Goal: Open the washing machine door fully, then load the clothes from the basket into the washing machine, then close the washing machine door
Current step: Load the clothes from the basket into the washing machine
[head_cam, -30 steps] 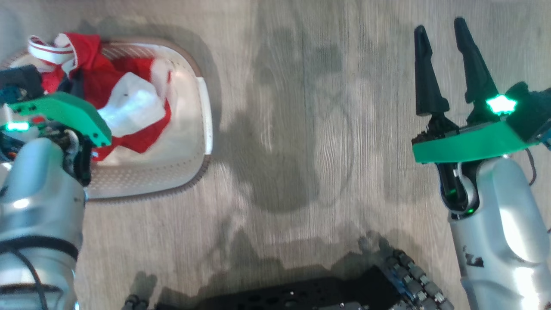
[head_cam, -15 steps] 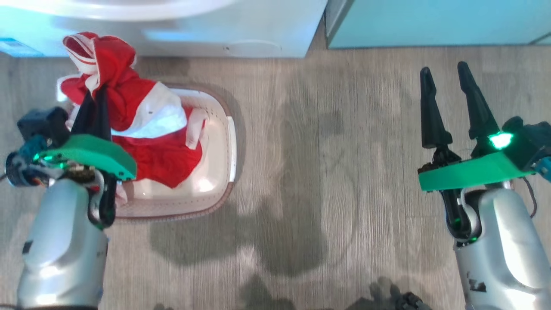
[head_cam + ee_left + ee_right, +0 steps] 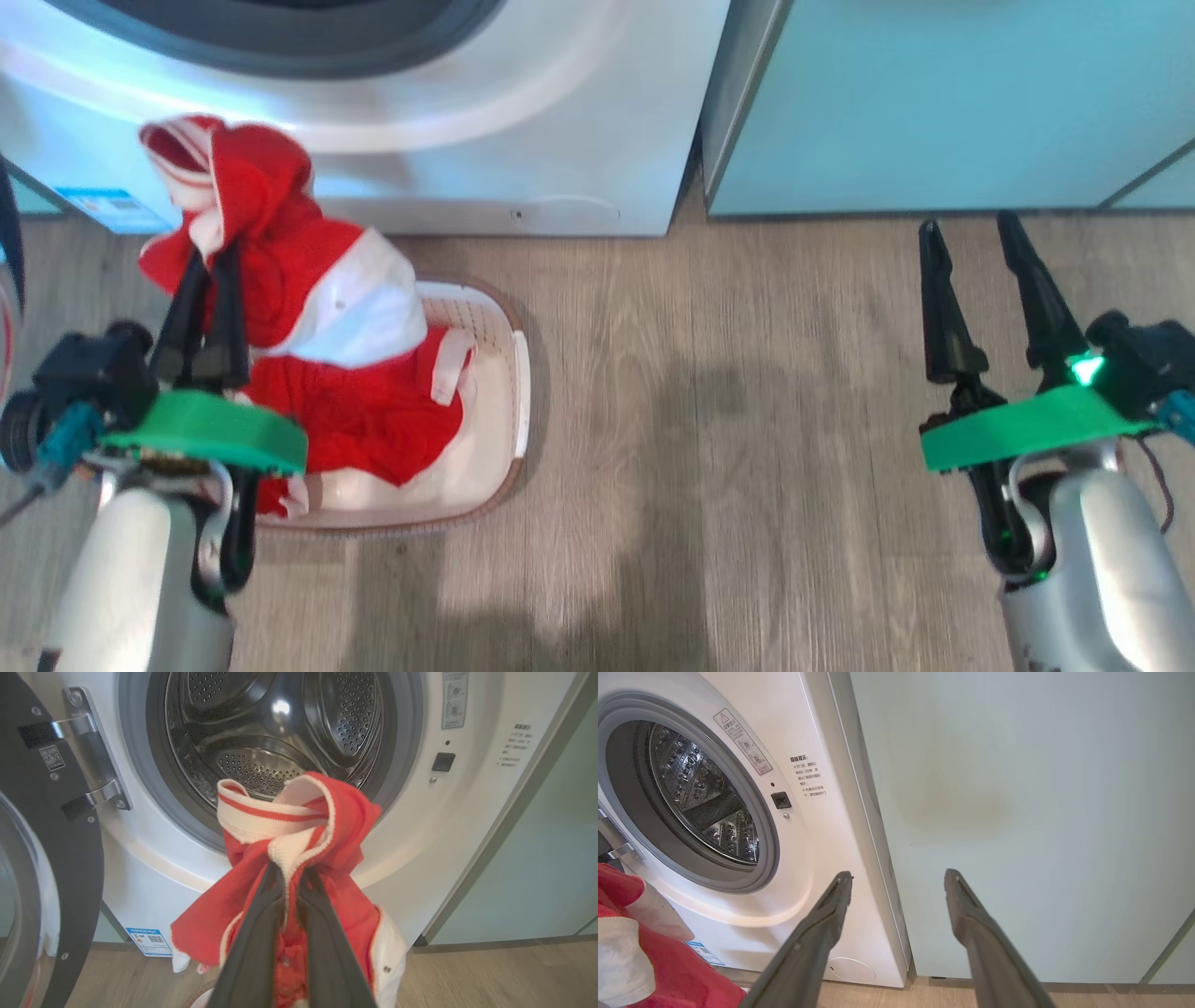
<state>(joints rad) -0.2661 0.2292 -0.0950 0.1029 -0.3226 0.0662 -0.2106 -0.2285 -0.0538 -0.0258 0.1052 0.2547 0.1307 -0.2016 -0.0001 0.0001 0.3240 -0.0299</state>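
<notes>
Raised clothes (image 3: 280, 233) now hang upright from left gripper (image 3: 212, 257), tail in basket (image 3: 519, 373).

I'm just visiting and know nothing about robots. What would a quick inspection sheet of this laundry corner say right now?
Surface: wood-look floor, with shadows on it.
Job's things: washing machine with its door swung open to the side; no laundry visible in the drum; red and white clothes lifted in front of the opening, lower part hanging into the basket.
Clutter: nothing seen.
Grippers: left gripper shut on the clothes; right gripper open, holding nothing.
Cables: thin dark cable at the right wrist.
Surroundings: pale teal cabinet beside the machine.
</notes>
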